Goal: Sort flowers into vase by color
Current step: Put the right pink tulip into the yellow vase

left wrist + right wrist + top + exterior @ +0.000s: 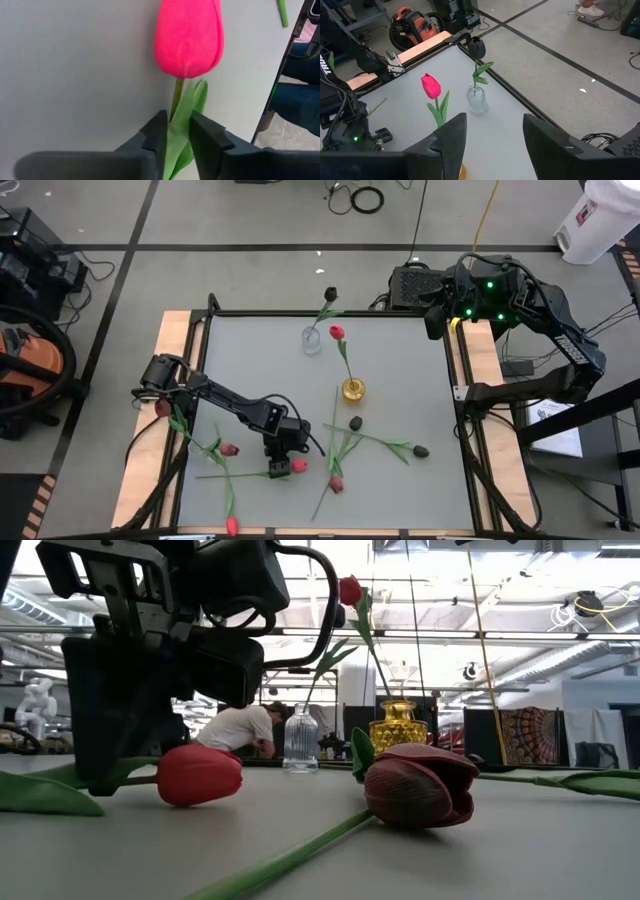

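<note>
From overhead I see a grey table (400, 380) scattered with tulips. Near its far edge stand two vases: a clear glass vase (312, 339) holding a black tulip (331, 295), and a gold vase (353, 389) holding a pink-red tulip (337, 332). Loose tulips lie across the near half — red-pink heads on long green stems and two dark heads (355, 423) near the centre. My left gripper (283, 463) is down among them, at a red tulip (298, 466). My right arm waits folded back off the table's far right corner.

From table height, the left arm's dark bulk fills the near left. A red tulip head (199, 775) lies beside it, and a maroon tulip (418, 786) lies in front, its stem running toward the camera. Behind stand the glass vase (299, 740) and gold vase (398, 726). A person in a white shirt (238, 728) bends over in the room beyond.

Through the left wrist camera, the fingers (157, 134) pinch narrowly around the green leaf and stem of a bright pink tulip (188, 37) lying flat on the table.

Through the right wrist camera, the right gripper (494, 132) stands about half open, holding nothing, well apart from both vases; the glass vase (477, 99) with its black tulip (477, 48) sits near the table edge.
</note>
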You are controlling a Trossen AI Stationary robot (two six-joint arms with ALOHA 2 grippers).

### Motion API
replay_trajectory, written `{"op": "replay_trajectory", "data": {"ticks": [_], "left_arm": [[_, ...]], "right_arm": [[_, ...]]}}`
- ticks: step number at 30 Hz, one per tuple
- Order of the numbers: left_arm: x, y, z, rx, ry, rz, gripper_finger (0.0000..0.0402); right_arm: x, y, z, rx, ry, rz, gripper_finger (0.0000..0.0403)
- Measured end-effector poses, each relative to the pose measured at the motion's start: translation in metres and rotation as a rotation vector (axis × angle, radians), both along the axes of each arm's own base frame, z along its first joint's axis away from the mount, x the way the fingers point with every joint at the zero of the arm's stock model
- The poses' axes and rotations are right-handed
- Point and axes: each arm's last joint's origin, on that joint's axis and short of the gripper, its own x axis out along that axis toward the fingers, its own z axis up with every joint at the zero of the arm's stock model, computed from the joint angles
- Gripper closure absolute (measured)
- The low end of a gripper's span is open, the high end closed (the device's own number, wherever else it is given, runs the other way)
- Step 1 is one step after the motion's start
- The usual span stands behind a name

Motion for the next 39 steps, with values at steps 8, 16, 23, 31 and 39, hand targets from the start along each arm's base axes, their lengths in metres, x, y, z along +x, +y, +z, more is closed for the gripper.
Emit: {"op": "replay_trajectory", "data": {"ticks": [8, 16, 23, 31, 39], "left_arm": [[0.000, 0.000, 0.000, -0.008, 0.002, -0.003, 0.0394], [0.000, -0.001, 0.001, -0.038, 0.007, -0.013, 0.0397], [-0.001, -0.002, 0.002, -0.087, 0.017, -0.030, 0.0398], [0.006, -0.005, 0.010, -0.133, -0.004, -0.046, 0.0399], [0.012, -0.007, 0.019, -0.175, -0.034, -0.068, 0.0400]], "right_arm": [[0.000, 0.000, 0.000, 0.000, 0.000, 0.000, 0.0215], [0.000, 0.000, 0.000, 0.000, 0.001, 0.000, 0.0215], [0.000, 0.000, 0.000, 0.000, 0.000, 0.000, 0.0215], [0.000, 0.000, 0.000, 0.000, 0.000, 0.000, 0.0215], [0.000, 0.000, 0.000, 0.000, 0.000, 0.000, 0.0215]]}}
